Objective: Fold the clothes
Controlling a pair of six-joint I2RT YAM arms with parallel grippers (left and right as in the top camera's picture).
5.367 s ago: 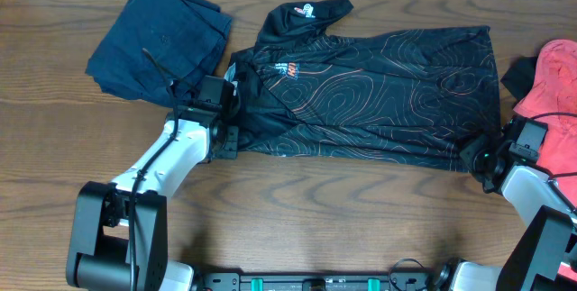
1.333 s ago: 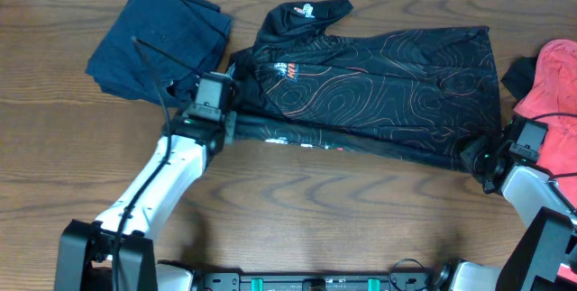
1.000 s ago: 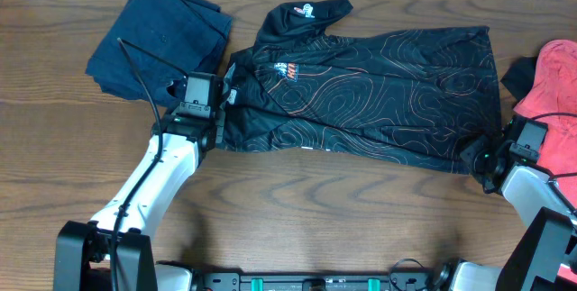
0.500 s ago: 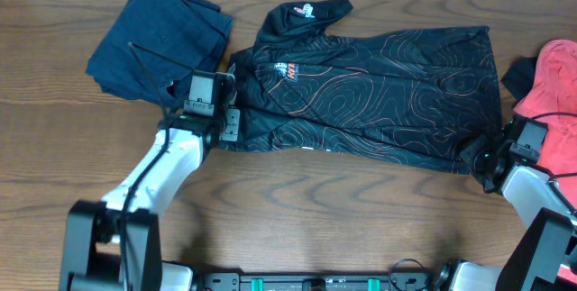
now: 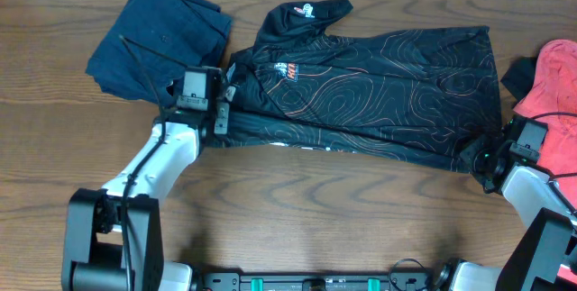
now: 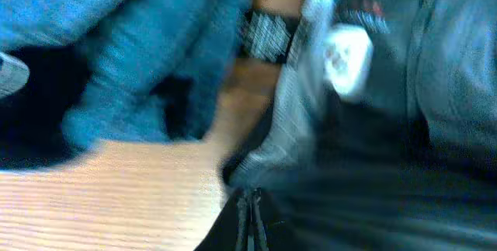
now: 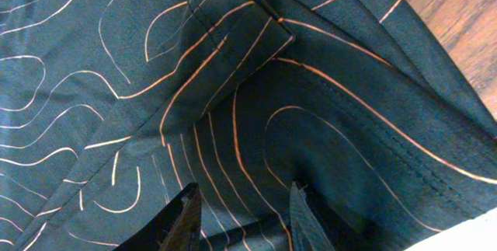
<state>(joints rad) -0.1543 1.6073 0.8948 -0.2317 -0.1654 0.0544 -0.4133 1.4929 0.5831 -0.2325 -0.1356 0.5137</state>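
Across the middle of the brown wooden table point(image 5: 297, 210), your black short-sleeved jersey with orange contour lines point(image 5: 379, 102) lies spread out, collar toward 9 o'clock. Your left gripper point(image 5: 223, 118) sits at its 9 o'clock edge with fingers pressed together, but the wrist view is too blurred to tell if cloth is caught. Your right gripper point(image 7: 242, 204) is at the 4 o'clock corner, fingers partly apart with a jersey fold between them; you can't tell if it's pinched. The folded navy-blue garment point(image 5: 158, 39) lies at 10 o'clock. The coral-red garment point(image 5: 554, 79) at 3 o'clock is cut off by the frame.

White arm links point(image 5: 160, 158), black joints (thin black cables point(image 5: 142, 59))
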